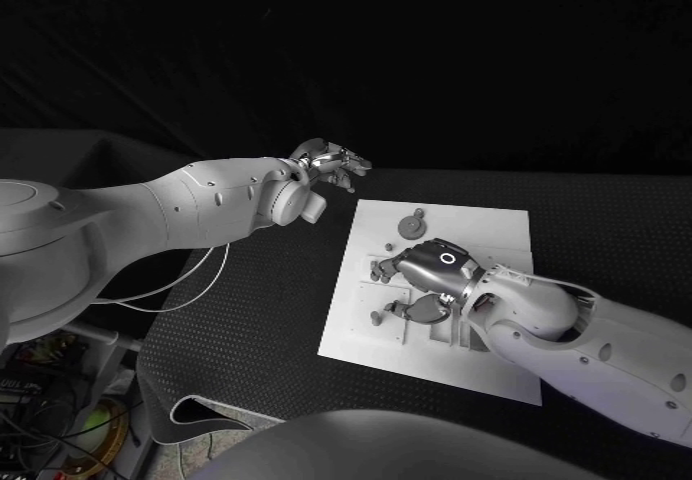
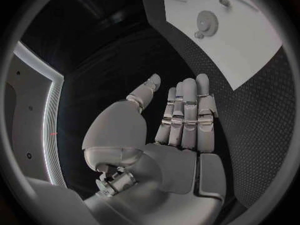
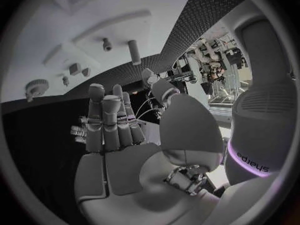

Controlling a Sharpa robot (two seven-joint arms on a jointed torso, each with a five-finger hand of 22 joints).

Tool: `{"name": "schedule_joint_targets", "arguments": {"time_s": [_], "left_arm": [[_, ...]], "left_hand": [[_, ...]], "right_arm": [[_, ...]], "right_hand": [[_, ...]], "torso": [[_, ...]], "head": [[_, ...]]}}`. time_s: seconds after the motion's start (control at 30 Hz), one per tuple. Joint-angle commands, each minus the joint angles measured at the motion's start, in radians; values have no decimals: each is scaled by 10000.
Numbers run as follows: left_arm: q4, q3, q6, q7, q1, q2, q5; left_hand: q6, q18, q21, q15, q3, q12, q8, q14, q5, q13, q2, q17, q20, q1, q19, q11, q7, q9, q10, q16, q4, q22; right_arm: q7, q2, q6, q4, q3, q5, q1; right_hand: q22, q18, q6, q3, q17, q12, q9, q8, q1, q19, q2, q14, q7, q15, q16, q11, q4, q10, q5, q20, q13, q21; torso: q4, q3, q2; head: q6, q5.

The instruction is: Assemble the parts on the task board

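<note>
Black table (image 1: 260,310) holds a white task board (image 1: 361,330). Right hand (image 1: 421,265) hovers over it, fingers partly curled, holding nothing. Left hand (image 1: 329,163) hangs beside the board, fingers extended, empty.

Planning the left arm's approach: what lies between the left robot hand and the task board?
Only bare black table: in the head view the left robot hand hangs beyond the task board corner, nothing between.
</note>
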Motion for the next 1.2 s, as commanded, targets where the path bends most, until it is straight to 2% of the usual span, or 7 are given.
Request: {"name": "schedule_joint_targets", "arguments": {"time_s": [0.03,0.23,0.6,0.8,1.0,1.13,1.2], "left_arm": [[-28,6,91,86,15,16,-30],[-103,5,100,87,13,24,-29],[-106,3,95,89,11,-30,-29],[-87,2,87,104,10,-68,-29],[-87,1,96,101,8,-76,-28],[-49,0,108,82,9,-108,-28],[-49,0,121,72,9,-117,-28]], "left_hand": [[-78,136,-59,-8,-32,50,57,73,-22,17,3,17,-9,-80,58,0,17,-16,-62,-70,-1,10],[-79,136,-61,-8,-32,50,58,73,-23,17,0,19,-9,-77,59,0,17,-16,-62,-71,-4,12],[-78,137,-64,-8,-29,51,60,73,-22,17,2,21,-9,-74,60,0,17,-17,-62,-72,-4,14],[-74,136,-65,-8,-29,52,63,74,-22,18,4,22,-9,-76,60,0,16,-17,-60,-73,-2,15],[-71,136,-66,-9,-28,56,67,76,-22,20,9,24,-9,-78,63,-2,15,-17,-53,-73,0,17],[-64,135,-69,-21,-35,87,76,84,-23,36,23,32,-11,-109,75,-17,11,-18,5,-73,10,25],[-59,134,-71,-29,-39,103,81,88,-23,45,29,36,-15,-126,81,-26,8,-19,35,-75,12,30]], "right_arm": [[134,-234,-317,228,169,789,136],[62,-692,-256,433,367,1159,393],[-363,-1638,392,696,466,2886,675],[-815,-2270,637,979,466,3294,818],[-1682,-2773,1170,1087,461,4146,878],[-2222,-3215,1624,1255,456,5169,879],[-2535,-3341,2100,1280,456,5651,883]], "right_hand": [[184,308,-63,-21,-15,-21,-4,32,-107,32,-20,-1,-2,41,56,-19,92,-50,10,-50,18,54],[185,308,-88,-33,-17,-17,-7,31,-127,35,-22,1,16,37,63,-23,122,-48,11,-60,24,59],[197,308,87,-125,-39,321,44,205,-12,108,334,111,164,-175,120,-247,15,587,10,-136,229,136],[188,308,328,-242,-92,889,103,375,-38,229,533,269,-57,-510,94,-593,-96,1598,13,-193,653,204],[170,308,504,-375,-141,1626,202,492,-293,247,416,306,-298,-785,1,-868,19,2390,15,-202,1552,186],[136,308,953,-558,-131,3348,413,747,-1026,581,336,582,-665,-1137,50,-1247,697,3084,11,-314,3251,260],[136,306,1130,-552,-77,4232,531,843,-1448,716,290,734,-762,-1256,142,-1349,1164,2728,28,-426,4208,293]], "torso": [[-25,18,-10],[-92,62,-41],[-66,50,-32],[-100,41,-32],[-156,42,-66],[-167,53,-81],[-165,57,-83]], "head": [[2,-144],[2,-267],[2,-483],[2,-646],[2,-970],[2,-1024],[2,-1055]]}}
